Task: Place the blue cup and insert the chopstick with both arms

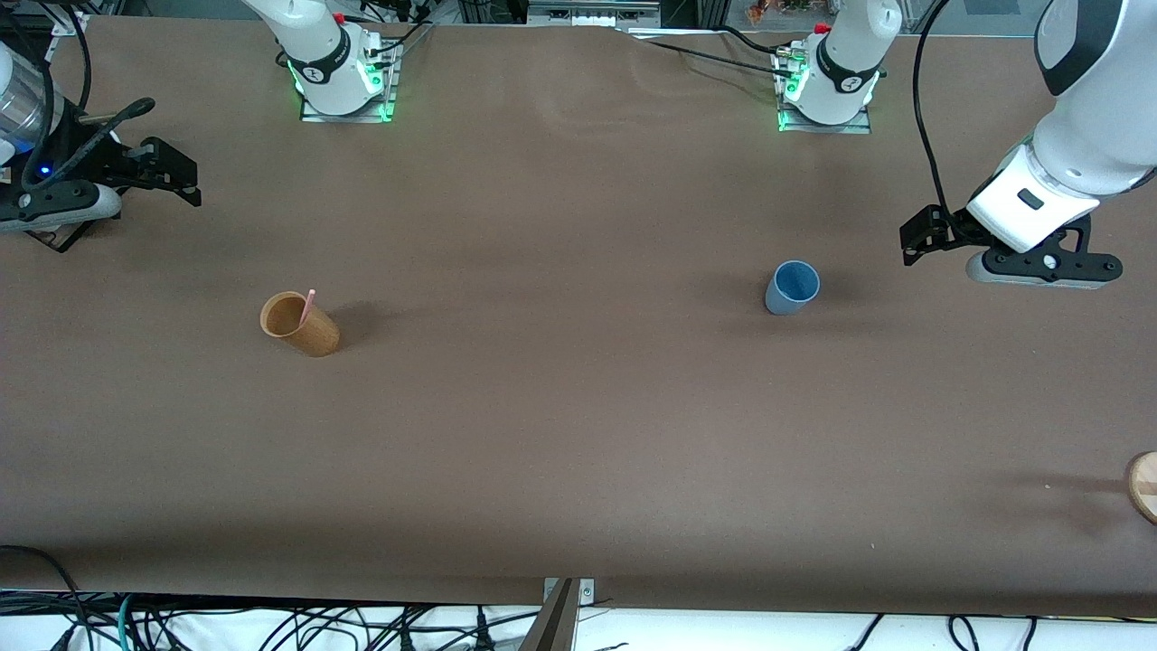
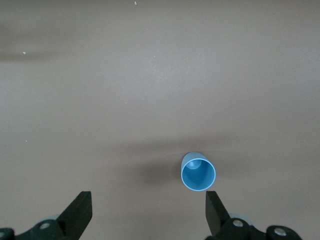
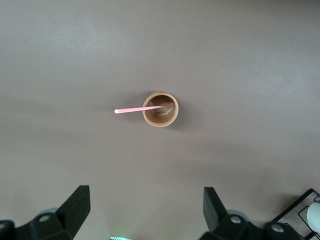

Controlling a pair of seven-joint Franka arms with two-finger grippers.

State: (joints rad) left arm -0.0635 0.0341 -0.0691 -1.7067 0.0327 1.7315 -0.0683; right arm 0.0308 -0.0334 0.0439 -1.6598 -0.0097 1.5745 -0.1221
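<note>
The blue cup [image 1: 793, 287] stands upright on the brown table, toward the left arm's end; it also shows in the left wrist view [image 2: 198, 175], empty. The pink chopstick [image 1: 307, 305] leans inside the tan-orange cup [image 1: 299, 323] toward the right arm's end; the right wrist view shows the chopstick [image 3: 140, 108] sticking out of that cup [image 3: 160, 109]. My left gripper [image 1: 915, 240] [image 2: 147, 212] is open and empty, up in the air beside the blue cup. My right gripper [image 1: 176, 172] [image 3: 145, 210] is open and empty, over the table's right-arm end, apart from the tan cup.
A round wooden object [image 1: 1143, 485] lies at the table's edge at the left arm's end, nearer the front camera. Cables [image 1: 298, 628] hang along the table's near edge. The arm bases [image 1: 343, 81] [image 1: 827, 90] stand at the table's back.
</note>
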